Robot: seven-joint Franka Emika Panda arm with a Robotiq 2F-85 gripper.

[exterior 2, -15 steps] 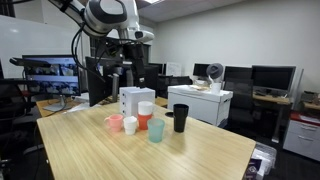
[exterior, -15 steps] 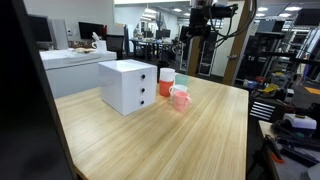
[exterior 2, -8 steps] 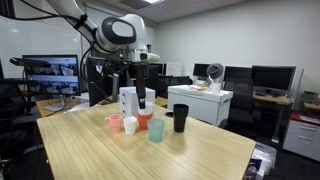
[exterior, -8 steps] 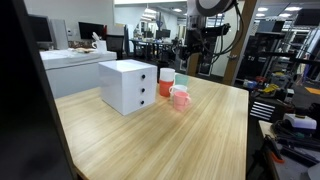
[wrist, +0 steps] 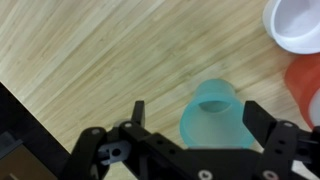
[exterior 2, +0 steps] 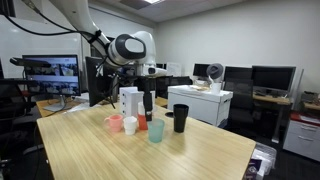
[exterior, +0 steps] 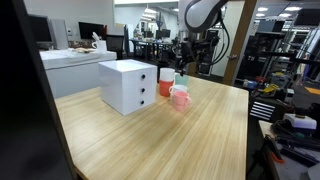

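Wrist view — gripper (wrist: 196, 108) jaws spread wide above the teal cup (wrist: 215, 122), standing upright, mouth up — long axis vertical.

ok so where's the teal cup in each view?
In an exterior view: teal cup, just behind the white cup.
In an exterior view: frontmost of the cups.
Wrist view: bottom centre, between the fingers of the open gripper.
Shared landmark: the white cup nearby.
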